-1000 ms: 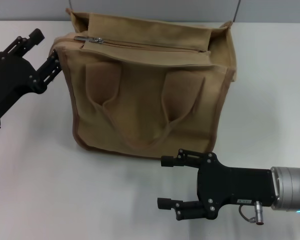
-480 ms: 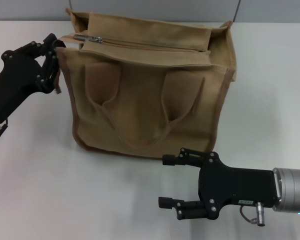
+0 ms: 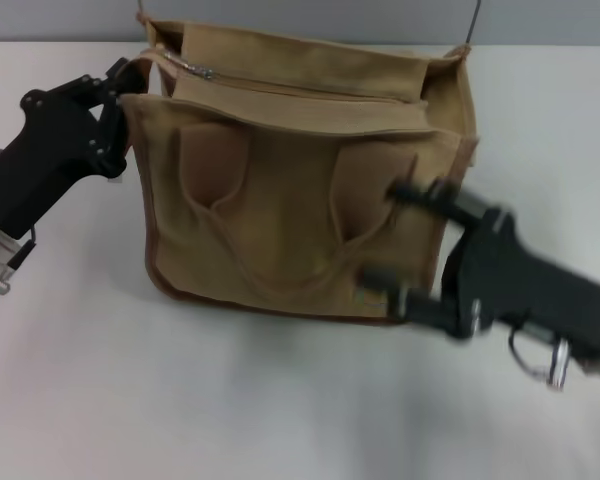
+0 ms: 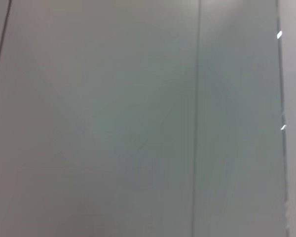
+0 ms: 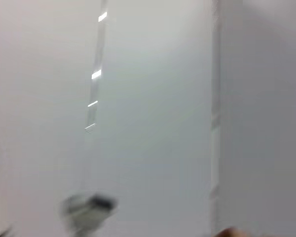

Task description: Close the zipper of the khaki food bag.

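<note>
Work surface: we see a white table [image 3: 100, 400].
Backdrop: we note a grey wall [image 3: 70, 20] with a thin dark vertical seam [image 4: 195, 118].

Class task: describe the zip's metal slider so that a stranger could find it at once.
Find the tan bag standing on the white table. Follow the zip along its top towards the left pincer. The slider is the only shiny silver piece among the cloth.
</note>
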`<control>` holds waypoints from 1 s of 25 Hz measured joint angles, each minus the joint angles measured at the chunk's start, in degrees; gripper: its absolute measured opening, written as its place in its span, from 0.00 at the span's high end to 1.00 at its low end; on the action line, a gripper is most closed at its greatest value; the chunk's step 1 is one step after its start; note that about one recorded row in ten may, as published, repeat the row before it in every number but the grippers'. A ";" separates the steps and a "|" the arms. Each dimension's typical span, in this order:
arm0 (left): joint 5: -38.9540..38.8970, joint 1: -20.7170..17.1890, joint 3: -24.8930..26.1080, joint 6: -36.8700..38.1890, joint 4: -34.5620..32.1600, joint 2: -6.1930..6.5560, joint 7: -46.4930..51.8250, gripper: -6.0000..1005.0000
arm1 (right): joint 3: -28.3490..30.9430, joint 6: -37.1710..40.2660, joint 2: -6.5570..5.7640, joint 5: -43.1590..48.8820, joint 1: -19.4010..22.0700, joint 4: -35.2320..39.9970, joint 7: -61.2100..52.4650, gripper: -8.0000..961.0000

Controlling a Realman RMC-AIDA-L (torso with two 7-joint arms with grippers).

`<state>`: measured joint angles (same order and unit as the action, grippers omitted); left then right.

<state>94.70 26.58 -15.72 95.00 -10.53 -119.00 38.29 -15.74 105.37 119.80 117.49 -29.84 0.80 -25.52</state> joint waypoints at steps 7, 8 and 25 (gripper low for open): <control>0.27 1.44 -0.01 4.43 2.38 0.00 0.20 0.97 | 11.56 -3.27 -0.01 0.00 -2.96 -7.21 13.14 0.15; 0.29 1.65 -0.01 4.84 2.72 0.00 0.28 0.97 | 12.22 -4.01 -0.02 0.00 -3.37 -8.66 16.70 0.15; 0.48 3.73 -0.79 6.14 3.69 -0.10 3.44 0.97 | 28.97 -22.40 0.08 0.63 -5.76 -26.32 58.00 0.15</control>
<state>95.19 30.32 -16.52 101.14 -6.84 -119.09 41.73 13.23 82.96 119.88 118.12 -35.60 -25.52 32.48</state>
